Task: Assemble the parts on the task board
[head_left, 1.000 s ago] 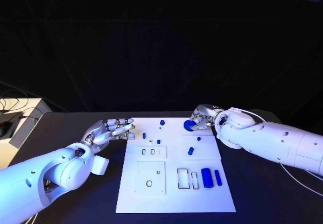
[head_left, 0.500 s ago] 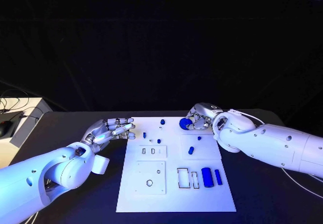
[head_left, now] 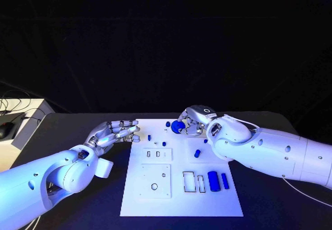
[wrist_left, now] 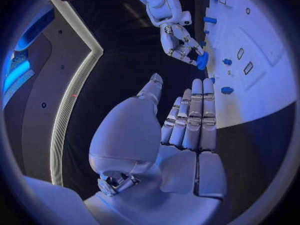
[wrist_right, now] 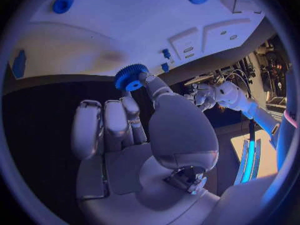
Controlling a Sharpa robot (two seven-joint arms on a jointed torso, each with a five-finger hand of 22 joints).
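The white task board (head_left: 180, 196) lies mid-table. My right hand (head_left: 192, 121) is over its far edge and pinches a blue gear (head_left: 178, 126) between thumb and fingertips; the same gear (wrist_right: 130, 77) shows toothed in the right wrist view, above the board (wrist_right: 112, 30). A small blue peg (head_left: 167, 124) stands just left of the gear. My left hand (head_left: 112, 133) is open, fingers straight and together, beside the board's far left corner. Small blue parts (head_left: 196, 153) lie mid-board. A thick blue cylinder (head_left: 212, 181) and a slim one (head_left: 223, 180) lie at the right.
Rectangular and round cut-outs (head_left: 157, 154) mark the board's left and middle. A white box with cables (head_left: 20, 120) stands beyond the table's left edge. Black tabletop (head_left: 69, 129) surrounds the board on all sides.
My right hand has carried the blue gear leftward along the board's far edge, from right of centre towards the middle. The left hand has stayed put.
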